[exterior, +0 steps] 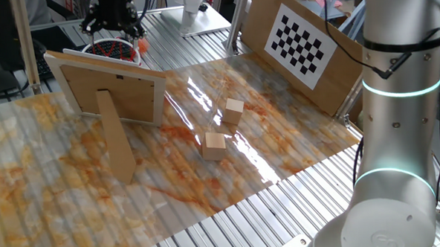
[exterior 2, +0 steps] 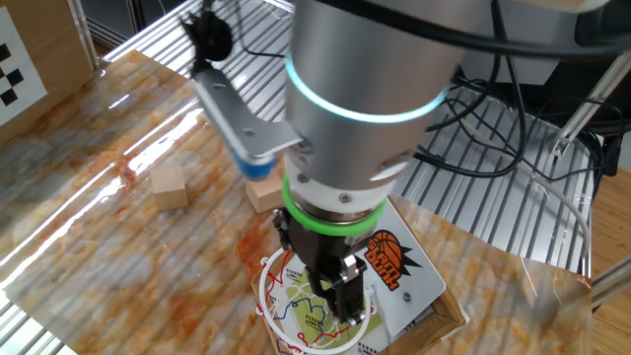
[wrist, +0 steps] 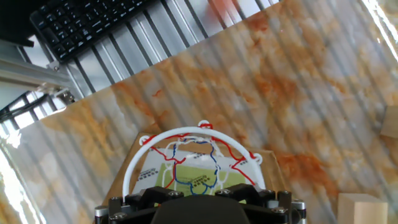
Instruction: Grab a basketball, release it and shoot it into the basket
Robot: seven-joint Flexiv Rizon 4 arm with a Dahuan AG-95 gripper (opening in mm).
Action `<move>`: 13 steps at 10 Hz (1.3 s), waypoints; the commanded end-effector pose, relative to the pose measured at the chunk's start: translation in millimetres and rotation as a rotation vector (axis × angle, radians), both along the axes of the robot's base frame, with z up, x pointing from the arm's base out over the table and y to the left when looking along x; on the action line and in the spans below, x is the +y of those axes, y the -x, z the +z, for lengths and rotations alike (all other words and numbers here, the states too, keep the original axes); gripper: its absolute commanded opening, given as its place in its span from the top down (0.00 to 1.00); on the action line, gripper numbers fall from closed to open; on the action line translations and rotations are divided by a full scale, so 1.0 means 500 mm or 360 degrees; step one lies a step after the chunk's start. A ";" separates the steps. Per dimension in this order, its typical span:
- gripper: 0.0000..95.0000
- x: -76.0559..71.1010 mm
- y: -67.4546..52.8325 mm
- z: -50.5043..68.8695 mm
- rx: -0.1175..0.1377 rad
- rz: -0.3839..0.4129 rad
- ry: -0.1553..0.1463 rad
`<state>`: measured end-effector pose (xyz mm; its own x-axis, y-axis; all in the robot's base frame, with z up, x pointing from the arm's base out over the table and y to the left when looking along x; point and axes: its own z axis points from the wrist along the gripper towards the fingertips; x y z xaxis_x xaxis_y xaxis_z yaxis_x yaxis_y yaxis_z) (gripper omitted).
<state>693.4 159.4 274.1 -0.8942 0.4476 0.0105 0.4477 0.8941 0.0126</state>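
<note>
The basket [exterior: 111, 48], a white-rimmed hoop with red and dark netting, stands at the far left behind the framed board. My gripper [exterior: 114, 22] hangs just above it with its fingers spread and empty. A small orange ball [exterior: 141, 45] is beside the hoop's right rim, outside it. In the hand view the hoop's rim [wrist: 132, 167] lies right below the gripper [wrist: 199, 206], and a blurred orange patch [wrist: 222, 9], probably the ball, is far off at the mat's edge. In the other fixed view the gripper [exterior 2: 335, 294] stands over the hoop [exterior 2: 266, 296]; the ball is hidden.
The framed wooden board with prop [exterior: 107, 87] stands in front of the basket. Two tan wooden cubes [exterior: 234, 110] [exterior: 215, 145] lie mid-mat. A checkerboard panel [exterior: 302, 42] leans at the back right. A keyboard [wrist: 81, 25] lies beyond the mat.
</note>
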 end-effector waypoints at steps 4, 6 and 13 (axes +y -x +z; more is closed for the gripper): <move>0.00 -0.048 0.048 0.066 0.0046 0.0181 0.0030; 0.00 -0.062 0.061 0.082 0.0050 0.0227 0.0016; 0.00 -0.100 0.100 0.116 0.0084 0.0392 0.0019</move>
<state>643.7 109.8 332.8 -0.9741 0.2181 0.0590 0.2176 0.9759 -0.0160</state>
